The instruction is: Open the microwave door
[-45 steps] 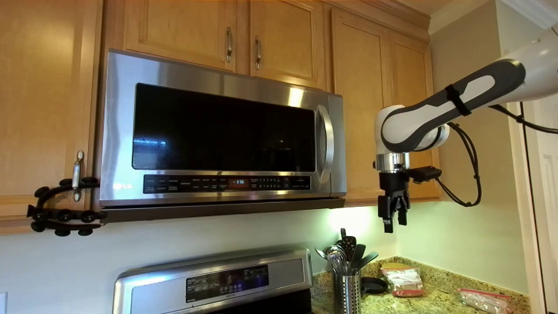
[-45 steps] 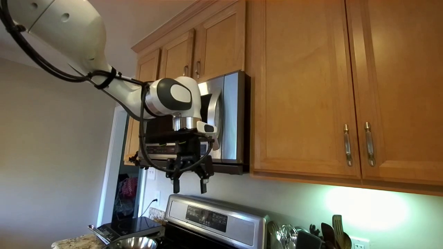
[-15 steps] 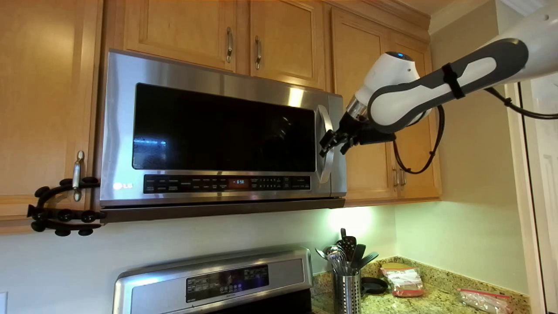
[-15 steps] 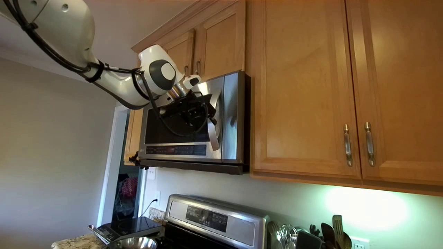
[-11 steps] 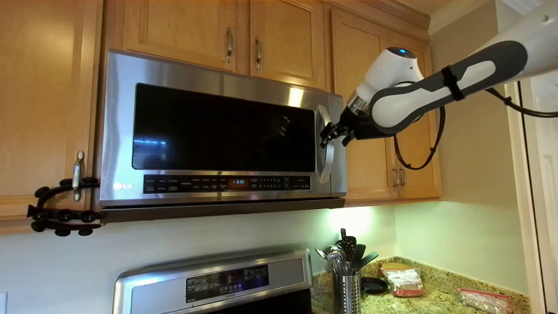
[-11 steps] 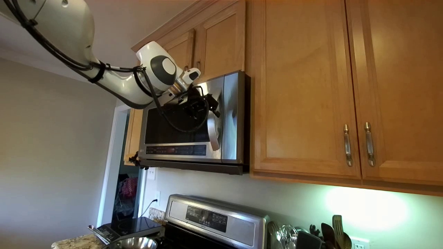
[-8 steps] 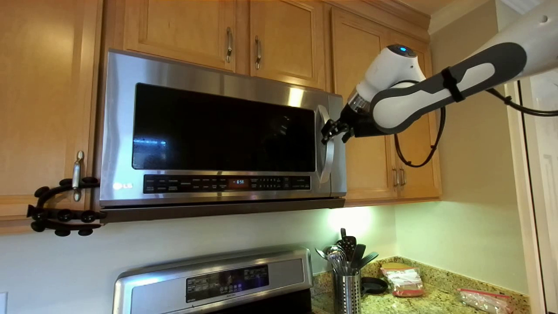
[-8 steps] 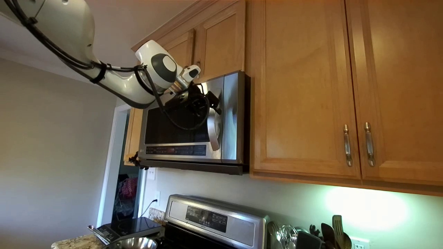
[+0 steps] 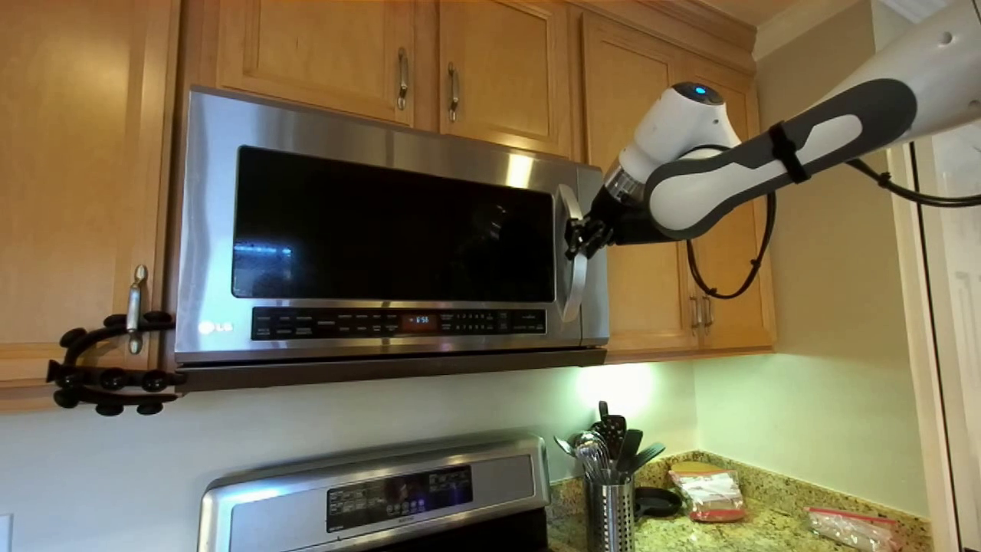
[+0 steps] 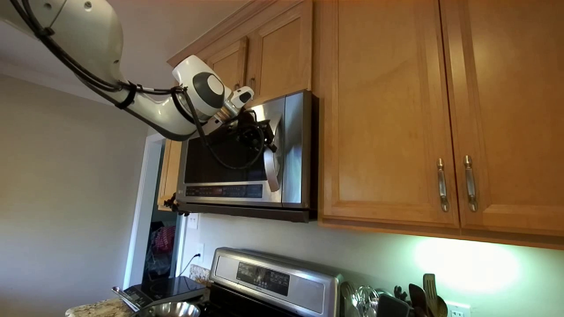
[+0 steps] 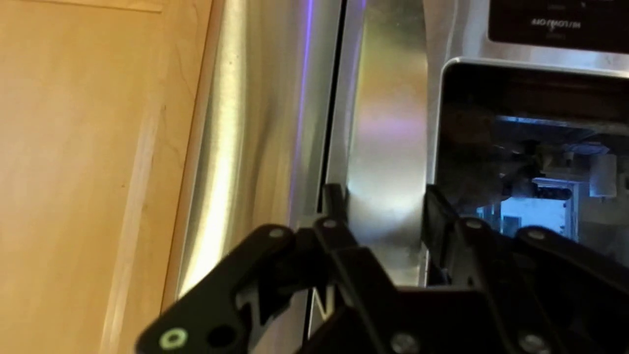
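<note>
The microwave door (image 9: 383, 230), steel with a black glass window, sits flush against the microwave body in both exterior views. Its curved steel handle (image 9: 575, 295) runs vertically near the right edge. My gripper (image 9: 580, 247) is tilted toward the door at the handle's middle. In the wrist view, the gripper (image 11: 383, 196) has one finger (image 11: 335, 201) along the left side of the handle and the other along its right, pressed close to both edges, so it is shut on the handle. In an exterior view the wrist and cable partly hide the fingers (image 10: 272, 147).
Wooden cabinets (image 10: 383, 110) stand beside and above the microwave. Below is the stove's control panel (image 9: 398, 494), with a utensil holder (image 9: 611, 510) to its right. A black flexible tripod (image 9: 111, 376) hangs from a cabinet handle at the left.
From pointing down right of the microwave, the gripper has swung up and tilted to the handle. During the last half second its fingers have come together on it. The door has not moved.
</note>
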You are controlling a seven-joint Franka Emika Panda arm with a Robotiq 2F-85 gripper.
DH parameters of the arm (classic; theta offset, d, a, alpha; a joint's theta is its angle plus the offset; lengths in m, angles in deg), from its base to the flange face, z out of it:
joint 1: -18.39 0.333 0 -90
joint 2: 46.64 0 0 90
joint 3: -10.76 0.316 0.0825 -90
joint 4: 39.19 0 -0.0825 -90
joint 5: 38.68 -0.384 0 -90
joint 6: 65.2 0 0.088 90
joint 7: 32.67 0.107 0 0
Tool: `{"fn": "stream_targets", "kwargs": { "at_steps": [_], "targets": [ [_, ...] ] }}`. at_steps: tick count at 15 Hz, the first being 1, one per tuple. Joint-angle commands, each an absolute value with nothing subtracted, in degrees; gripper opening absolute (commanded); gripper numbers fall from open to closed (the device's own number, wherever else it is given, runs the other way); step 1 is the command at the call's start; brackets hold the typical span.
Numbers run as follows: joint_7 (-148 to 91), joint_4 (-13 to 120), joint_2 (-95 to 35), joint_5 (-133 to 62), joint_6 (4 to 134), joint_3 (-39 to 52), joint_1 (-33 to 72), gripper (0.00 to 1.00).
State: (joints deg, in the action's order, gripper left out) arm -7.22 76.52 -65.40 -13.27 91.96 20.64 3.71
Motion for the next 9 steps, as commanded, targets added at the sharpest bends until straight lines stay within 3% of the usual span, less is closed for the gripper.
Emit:
{"fn": "stream_targets", "kwargs": {
  "at_steps": [1,9],
  "targets": [
    [-7.5,77.8,-65.2,-15.1,93.7,19.9,4.6,0.15],
    [-15.8,80.5,-68.5,-24.3,88.4,17.3,10.7,0.15]
  ]
}}
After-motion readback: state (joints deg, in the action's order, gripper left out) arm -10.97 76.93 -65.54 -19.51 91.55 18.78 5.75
